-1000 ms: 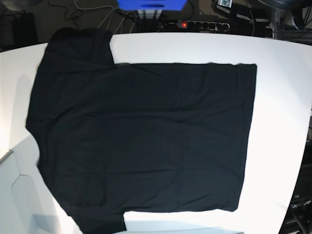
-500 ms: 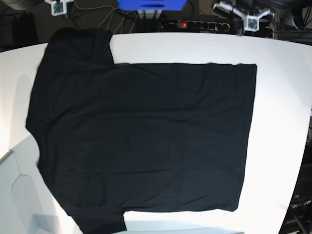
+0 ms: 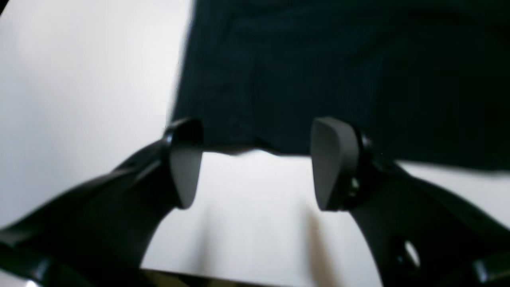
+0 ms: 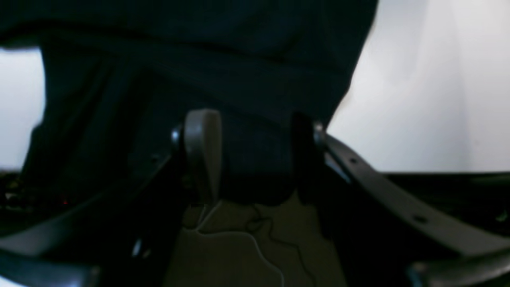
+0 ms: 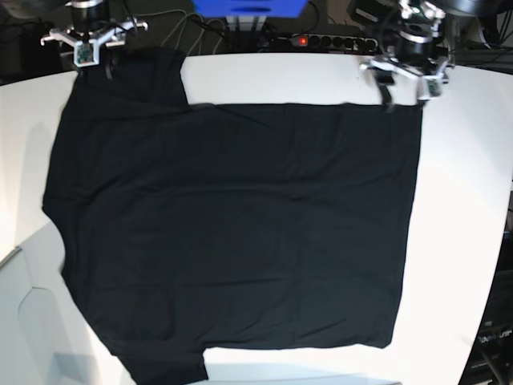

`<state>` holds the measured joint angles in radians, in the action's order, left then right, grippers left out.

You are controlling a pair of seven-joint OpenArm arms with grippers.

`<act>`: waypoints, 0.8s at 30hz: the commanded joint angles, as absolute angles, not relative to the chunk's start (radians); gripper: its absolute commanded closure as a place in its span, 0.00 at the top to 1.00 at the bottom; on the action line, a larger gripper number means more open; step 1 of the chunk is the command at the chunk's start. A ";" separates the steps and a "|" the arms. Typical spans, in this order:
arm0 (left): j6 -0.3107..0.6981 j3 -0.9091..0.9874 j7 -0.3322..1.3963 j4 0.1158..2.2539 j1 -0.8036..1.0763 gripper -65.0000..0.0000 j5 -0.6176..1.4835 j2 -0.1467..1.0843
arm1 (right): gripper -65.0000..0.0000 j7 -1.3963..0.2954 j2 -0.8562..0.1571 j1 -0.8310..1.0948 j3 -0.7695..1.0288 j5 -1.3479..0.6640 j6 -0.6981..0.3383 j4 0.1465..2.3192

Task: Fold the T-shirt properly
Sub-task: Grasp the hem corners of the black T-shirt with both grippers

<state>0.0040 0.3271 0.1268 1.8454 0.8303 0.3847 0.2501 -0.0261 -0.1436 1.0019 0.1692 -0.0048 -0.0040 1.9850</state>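
Observation:
The black T-shirt lies spread flat on the white table, sleeves at the left and hem at the right. My left gripper hovers open over the shirt's far right hem corner. In the left wrist view its pads straddle bare table just short of the hem. My right gripper stands open at the far sleeve. In the right wrist view dark sleeve cloth shows between and beyond the right gripper pads, at the table's far edge.
Beyond the table's far edge are a power strip with a red light, a blue box and loose cables on the floor. A pale grey panel sits at the front left corner.
Both arms have come in from beyond the far edge and moved toward the shirt's far corners. Both grippers have gone from shut to open. The shirt has not moved.

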 commanded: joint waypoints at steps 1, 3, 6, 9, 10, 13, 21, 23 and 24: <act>-0.001 0.346 0.107 1.836 0.819 0.63 0.417 0.257 | 0.46 -0.004 -0.148 1.009 0.173 -0.007 -0.005 1.998; -0.001 0.380 0.107 1.788 0.788 0.63 0.472 0.257 | 0.46 -0.004 -0.148 0.993 0.174 -0.007 -0.005 1.997; -0.001 0.421 0.107 1.704 0.739 0.63 0.515 0.259 | 0.46 -0.004 -0.148 0.989 0.176 -0.007 -0.005 1.997; -0.001 0.432 0.107 1.649 0.697 0.63 0.521 0.263 | 0.46 -0.004 -0.150 0.987 0.179 -0.007 -0.005 1.995; 0.001 0.432 0.107 1.630 0.685 0.63 0.526 0.263 | 0.46 -0.004 -0.150 0.987 0.179 -0.007 -0.005 1.995; 0.001 0.426 0.107 1.596 0.659 0.63 0.522 0.263 | 0.46 -0.004 -0.150 0.987 0.179 -0.007 -0.005 1.995; 0.002 0.417 0.107 1.575 0.636 0.63 0.518 0.259 | 0.46 -0.004 -0.150 0.989 0.174 -0.007 -0.005 1.995; 0.036 0.392 0.107 1.564 0.636 0.63 0.518 0.265 | 0.46 -0.004 -0.150 0.989 0.174 -0.007 -0.005 1.995; 0.071 0.389 0.107 1.560 0.636 0.63 0.518 0.265 | 0.46 -0.004 -0.150 0.989 0.174 -0.007 -0.005 1.995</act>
